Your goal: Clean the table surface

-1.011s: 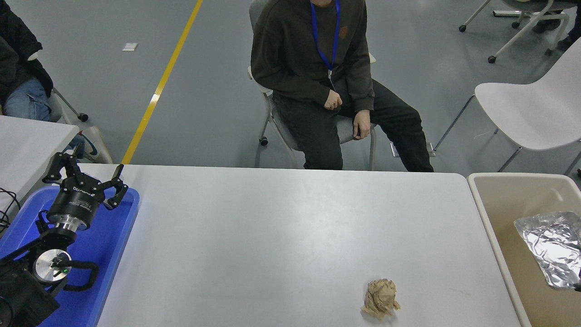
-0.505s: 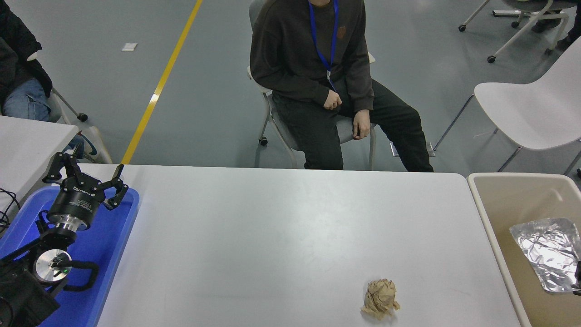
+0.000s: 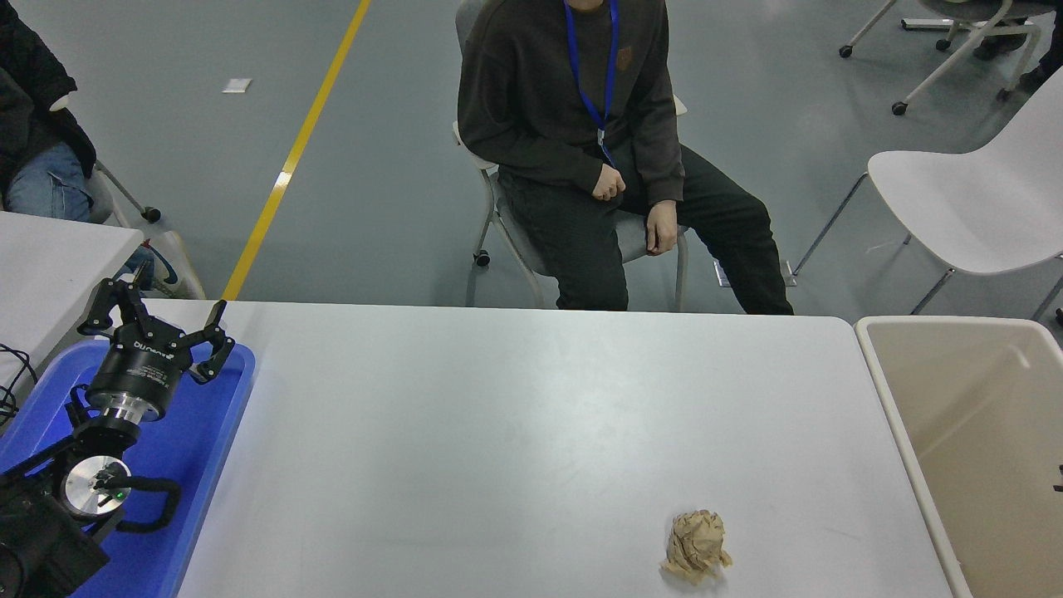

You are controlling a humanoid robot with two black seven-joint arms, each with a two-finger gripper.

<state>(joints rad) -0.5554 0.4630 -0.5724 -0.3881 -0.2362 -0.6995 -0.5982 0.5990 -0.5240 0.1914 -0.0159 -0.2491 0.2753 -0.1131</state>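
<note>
A: Head view. What changed?
B: The foil sheet that hung over the bin (image 3: pixel 955 365) at the right edge is gone from sight. At the right edge only a dark speck shows; the right pincer itself is out of view.
A: Left side?
B: Left pincer (image 3: pixel 158 320) parked over the blue tray (image 3: pixel 220 432) at lower left, same as before, fingers spread wide, holding nothing.
A: Table?
B: Table (image 3: pixel 498 432) fills the middle, long axis left to right, far edge toward the seated person (image 3: pixel 581 149), right edge just beside the bin.
A: Room to move?
B: Mostly bare. One paper ball (image 3: pixel 696 544) near the front edge, right of centre, well apart from tray and bin.
</note>
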